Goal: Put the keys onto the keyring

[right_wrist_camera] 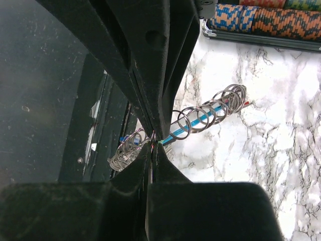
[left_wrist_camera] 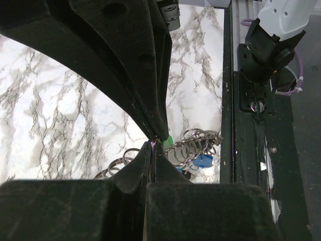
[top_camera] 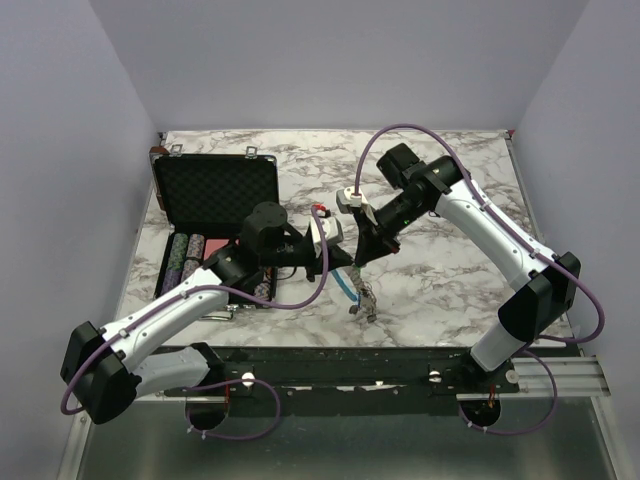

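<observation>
Two robot arms meet fingertip to fingertip over a white marble-patterned table (top_camera: 450, 285). The left gripper (left_wrist_camera: 154, 140) has its two black fingers pressed fully together. A thin wire line shows right at the tips, but it is not clear whether the wire sits between the pads. The right gripper (right_wrist_camera: 153, 139) is also fully closed and seems to pinch one end of the keyring (right_wrist_camera: 176, 133). The ring's bright blue strand starts at these fingertips and runs away from them at a slant.

Small steel rings (right_wrist_camera: 220, 103) are threaded along the blue strand out beyond the right gripper's tips. A second bunch of rings (right_wrist_camera: 128, 148) hangs just on the other side of the same fingers.

From the left gripper's camera, a green key head (left_wrist_camera: 169, 140) lies just beside its fingertips, and a blue key head (left_wrist_camera: 203, 160) sits a little farther out, below the rings. From above, the keys (top_camera: 362, 306) cluster just past both grippers, toward the arms' bases.

An open black case (top_camera: 215, 190) lies behind the left gripper, beside its arm. Rows of poker chips (right_wrist_camera: 266, 17) sit well beyond the right gripper's tips.
</observation>
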